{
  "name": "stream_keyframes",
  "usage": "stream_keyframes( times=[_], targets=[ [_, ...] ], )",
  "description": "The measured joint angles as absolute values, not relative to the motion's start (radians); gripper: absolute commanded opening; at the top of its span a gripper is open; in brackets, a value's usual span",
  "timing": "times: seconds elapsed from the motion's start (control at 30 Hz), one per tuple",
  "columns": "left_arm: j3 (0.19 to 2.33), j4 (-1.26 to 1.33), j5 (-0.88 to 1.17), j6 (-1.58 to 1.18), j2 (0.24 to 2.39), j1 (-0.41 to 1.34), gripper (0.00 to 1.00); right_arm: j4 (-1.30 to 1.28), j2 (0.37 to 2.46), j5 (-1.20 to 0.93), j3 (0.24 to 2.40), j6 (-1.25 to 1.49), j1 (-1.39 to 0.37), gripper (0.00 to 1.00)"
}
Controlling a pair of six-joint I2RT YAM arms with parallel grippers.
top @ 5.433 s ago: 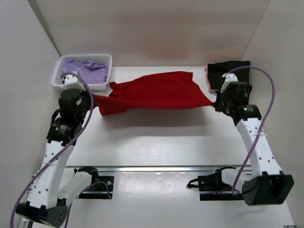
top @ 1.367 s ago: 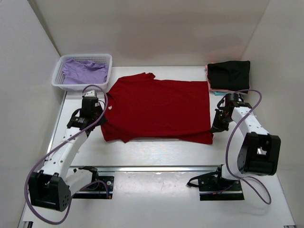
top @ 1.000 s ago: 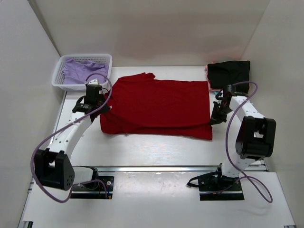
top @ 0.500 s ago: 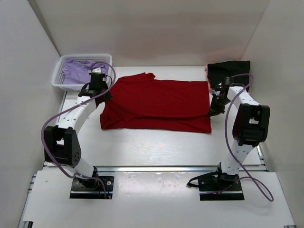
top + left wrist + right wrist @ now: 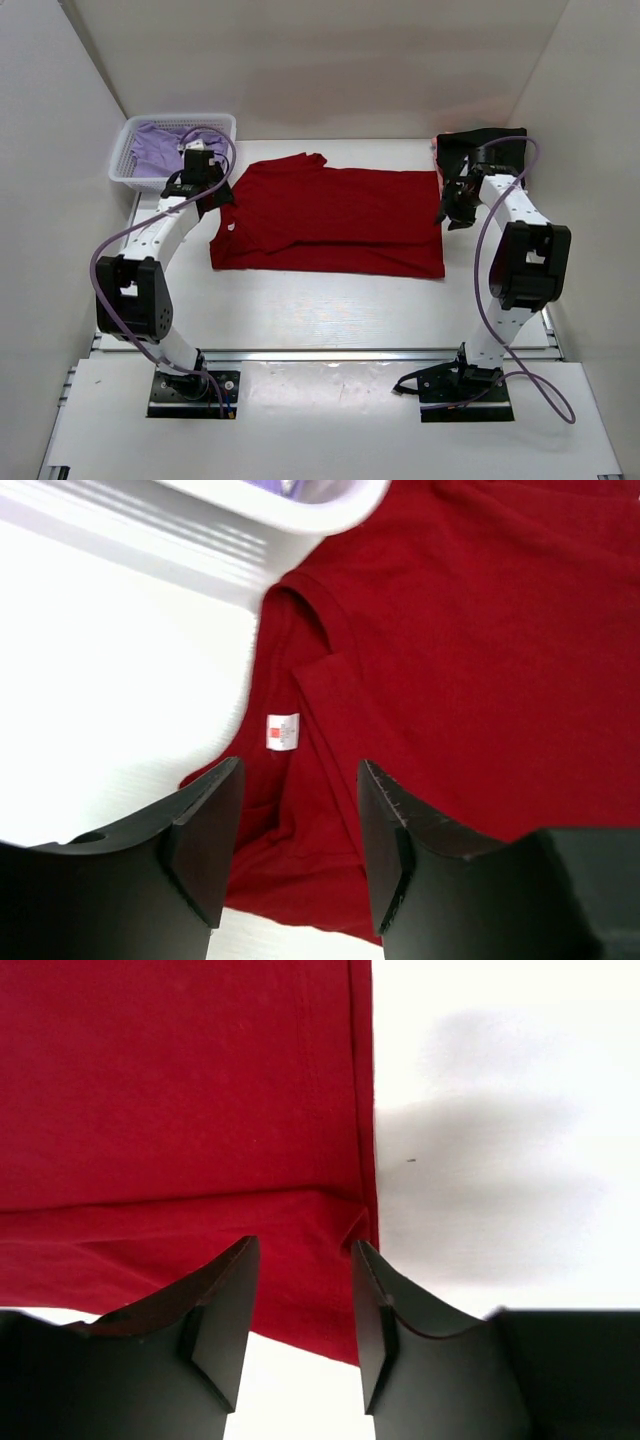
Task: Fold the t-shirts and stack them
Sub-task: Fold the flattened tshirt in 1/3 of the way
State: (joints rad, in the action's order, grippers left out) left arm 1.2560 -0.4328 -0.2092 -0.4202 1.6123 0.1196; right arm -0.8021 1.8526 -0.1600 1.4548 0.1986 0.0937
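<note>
Setting: white table (image 5: 320, 310) closed in by plain white walls (image 5: 330, 70) on the left, far and right sides.
Red shirt: the red shirt (image 5: 330, 220) lies flat mid-table, collar end to the left, hem end to the right. Its near side looks turned over onto the body, so one lengthwise fold appears made.
Left gripper: the left gripper (image 5: 298, 780) hovers over the collar end, by the white label (image 5: 283, 731). Its jaws stand apart with nothing between them.
Right gripper: the right gripper (image 5: 303, 1250) hovers over the middle of the hem end. Its jaws are likewise parted and hold nothing.
Done: a black shirt (image 5: 485, 150) sits folded at the far right, with pink cloth (image 5: 436, 152) showing at its left edge; this is probably the stack.
Left to do: the red shirt needs further folds and a move to the stack. The lavender shirt (image 5: 165, 150) lies crumpled in the basket (image 5: 130, 178) at the far left, unfolded.
Hidden: how many shirts lie under the black one, and whether the basket holds more than one, cannot be told. The red shirt's near sleeve is out of sight.
</note>
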Motion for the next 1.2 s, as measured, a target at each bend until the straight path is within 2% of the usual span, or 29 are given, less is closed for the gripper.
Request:
stream_keyframes(
  times=[0.2,0.5,1.0,1.1,1.2],
  targets=[
    [1.177,-0.438,-0.212,-0.432,1.554,0.111,0.56,-0.757,1.769,-0.179,1.361,0.199,0.108,0.38],
    [1.033,-0.477,-0.213,-0.446,1.445,0.114,0.51,-0.710,1.761,-0.202,1.217,0.198,0.094,0.39],
    [0.994,-0.489,-0.213,-0.446,1.397,0.109,0.50,-0.662,1.765,-0.196,1.187,0.190,0.090,0.37],
    [0.992,-0.490,-0.213,-0.446,1.397,0.109,0.50,-0.661,1.770,-0.192,1.183,0.186,0.087,0.35],
    [0.989,-0.489,-0.213,-0.447,1.397,0.107,0.50,-0.657,1.777,-0.192,1.183,0.183,0.087,0.24]
  ],
)
